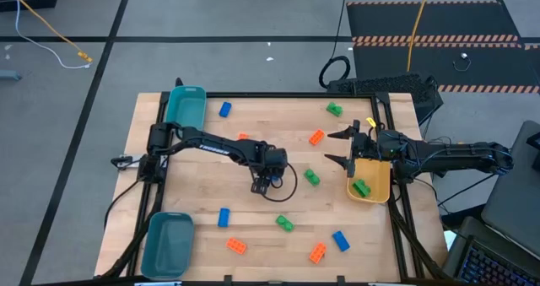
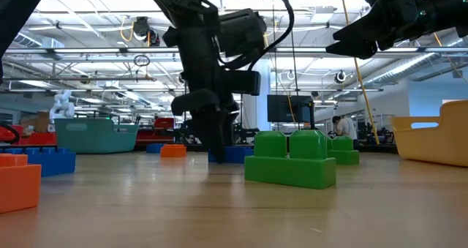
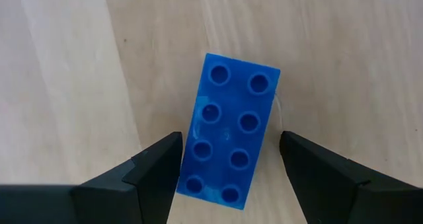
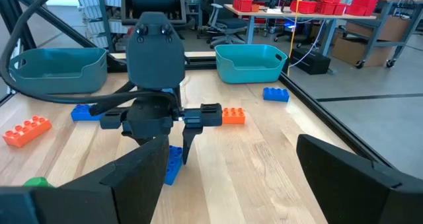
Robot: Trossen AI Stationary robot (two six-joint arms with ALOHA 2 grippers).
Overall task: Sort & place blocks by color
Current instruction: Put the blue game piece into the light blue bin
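— What did the bench (image 1: 253, 235) look like?

— Pale wood planks with a visible grain, strewn with small studded plastic blocks. A blue block (image 3: 232, 139), a rectangle with eight round studs, lay near the bench's middle.

— And the bins?

— Two teal rectangular bins (image 1: 186, 105) with rounded corners sat at the left edge, one by each corner; I couldn't make out any contents. The yellow bin (image 1: 377, 183) at the right edge held a green block (image 1: 361, 187).

— The grippers?

— The left gripper (image 3: 228, 168) was down over that blue block, fingers spread to either side of it, near its long sides but not pressing them. The right gripper (image 1: 341, 148) hung beside the yellow bin, spread wide, holding nothing.
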